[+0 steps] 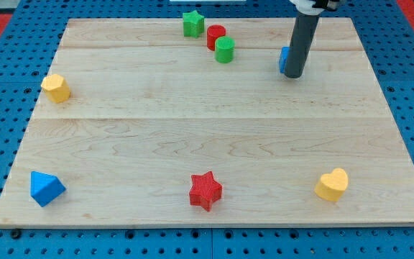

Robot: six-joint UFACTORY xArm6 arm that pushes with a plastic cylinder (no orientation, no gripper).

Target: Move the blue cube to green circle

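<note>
At the view's bottom sit a blue triangle (46, 188), a red star (205, 191) and a yellow heart (332, 184). Farther up, my tip (294, 75), holding nothing, touches the blue cube (284, 59), well right of the green circle (225, 50)

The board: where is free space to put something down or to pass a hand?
The wide middle is bare, between the yellow block at the view's left and the red star below. It is crowded at the top: green star, red cylinder, green circle, and my tip against the blue cube.
</note>
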